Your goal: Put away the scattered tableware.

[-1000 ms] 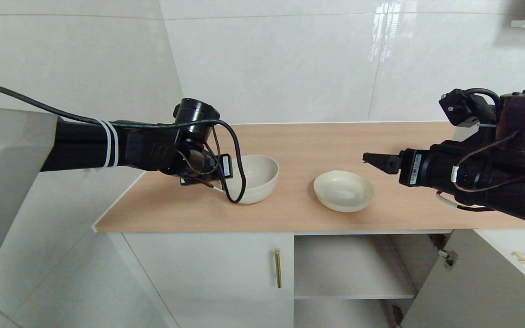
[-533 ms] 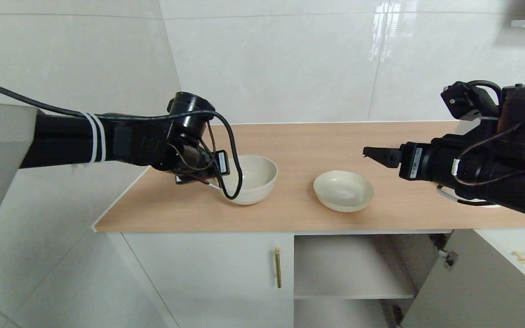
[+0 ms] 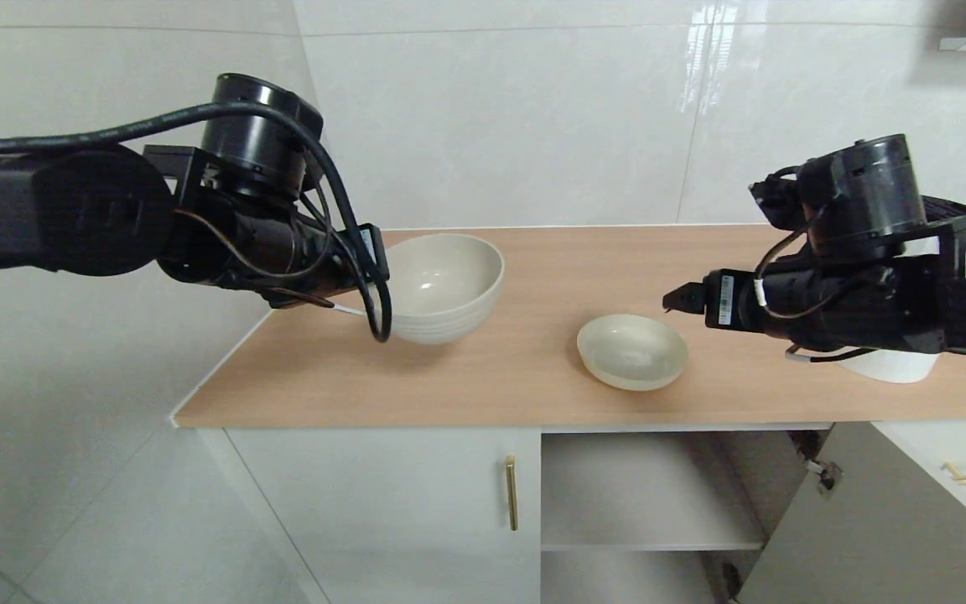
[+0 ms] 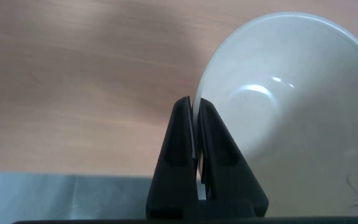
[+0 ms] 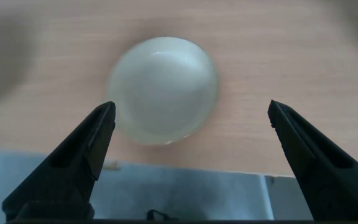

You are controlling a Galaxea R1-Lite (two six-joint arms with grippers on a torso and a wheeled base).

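Note:
A deep cream bowl [image 3: 443,288] hangs tilted above the left part of the wooden counter [image 3: 533,377], clear of the surface. My left gripper [image 3: 376,277] is shut on its near rim; in the left wrist view the bowl [image 4: 291,118] has its rim pinched at the left gripper [image 4: 196,115]. A shallow cream dish [image 3: 632,351] rests on the counter to the right. My right gripper [image 3: 672,299] hovers just right of and above it, open. The right wrist view has the dish [image 5: 165,89] lying between the wide-apart fingers [image 5: 92,137] of the right gripper [image 5: 191,112].
A tall white container [image 3: 890,364] sits on the counter at the far right, partly behind my right arm. Below the counter a cupboard stands open with a bare shelf [image 3: 642,520]; its door [image 3: 860,528] swings out at the right. A closed door with a gold handle [image 3: 511,492] is at left.
My left gripper has lifted the deep bowl off the counter, raising and tilting it. The right arm has swung, its gripper staying near the shallow dish.

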